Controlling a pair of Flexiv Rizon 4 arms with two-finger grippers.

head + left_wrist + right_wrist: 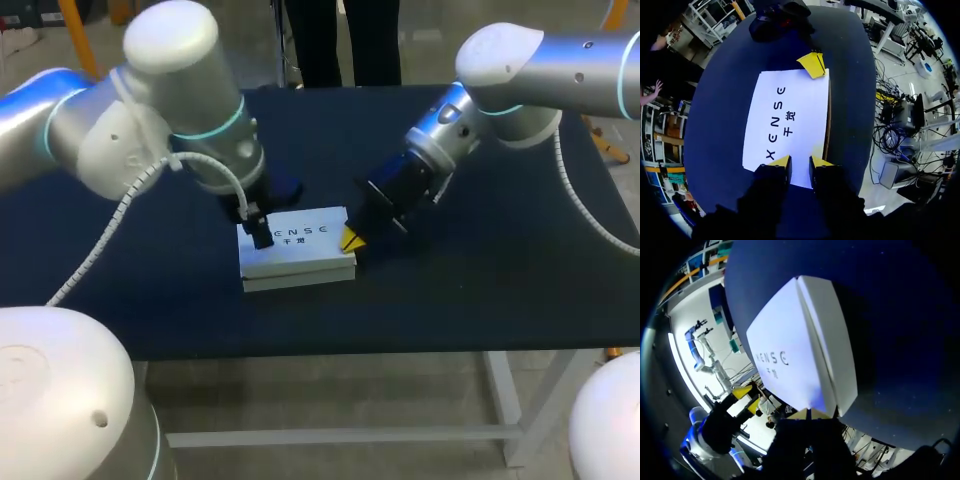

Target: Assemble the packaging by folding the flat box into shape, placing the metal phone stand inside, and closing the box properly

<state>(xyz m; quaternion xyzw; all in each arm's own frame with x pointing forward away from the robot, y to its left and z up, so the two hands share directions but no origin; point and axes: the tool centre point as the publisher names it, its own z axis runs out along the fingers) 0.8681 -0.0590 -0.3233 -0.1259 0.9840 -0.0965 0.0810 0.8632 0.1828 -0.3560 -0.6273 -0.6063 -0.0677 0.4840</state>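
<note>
Box: the white box (pixel 297 250) lies flat near the middle of the table (pixel 500 290), printed face up. It looks closed, and its inside is hidden.
Box edges: one long side shows brown under the top face. From the right wrist, a folded side panel runs along that face.
Left claw: the left claw (pixel 800 165) is at one short end of the box, its tips a little apart over the top face with nothing held between them.
Right claw: the right claw (pixel 352 240) is at the opposite end, by a corner, tips together against the edge. I cannot tell whether they pinch a flap.
Room: dark table shows on every side of the box, which sits well apart from all table edges.
</note>
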